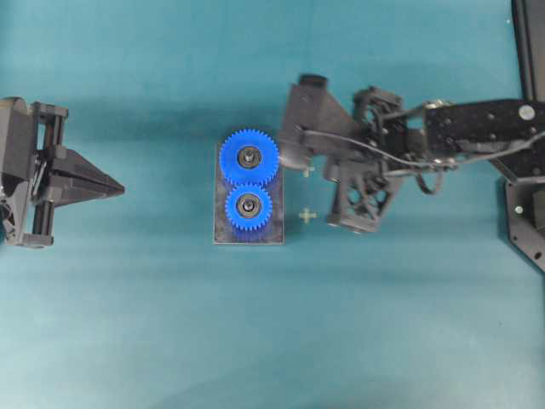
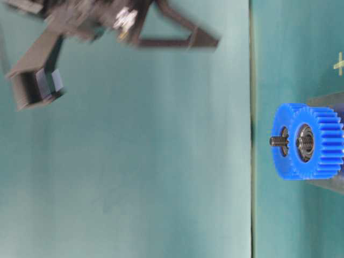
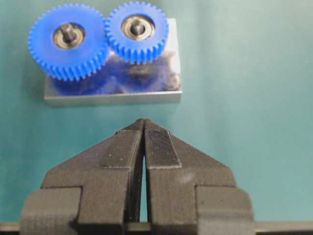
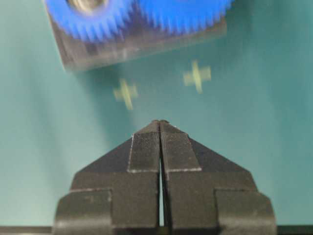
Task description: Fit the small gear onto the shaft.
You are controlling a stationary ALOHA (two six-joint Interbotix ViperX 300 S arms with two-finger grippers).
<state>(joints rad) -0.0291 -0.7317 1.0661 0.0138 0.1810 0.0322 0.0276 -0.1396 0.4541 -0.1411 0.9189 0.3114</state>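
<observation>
My right pincer (image 4: 160,122) is clenched on nothing, its two pads pressed flat together. My left pincer (image 3: 143,122) is clenched and empty too, facing the plate (image 3: 112,98) from the other side.

Ahead of my right tips, past two pale cross marks (image 4: 126,92) on the mat, stands the plate. The small gear (image 1: 249,206) already sits on it, its hub around the shaft (image 3: 137,27), teeth meshed with the big gear (image 1: 249,157) beside it. From where I look, the job seems done.

What could spoil it now is me. My right arm hangs close over the plate's near edge, and the view from that wrist is smeared. A low sweep could clip the teeth and tip the small gear, or shove the plate, which I cannot see to be fixed down. I also cannot tell whether the gear is pressed fully home; if not, a knock might lift it off.
</observation>
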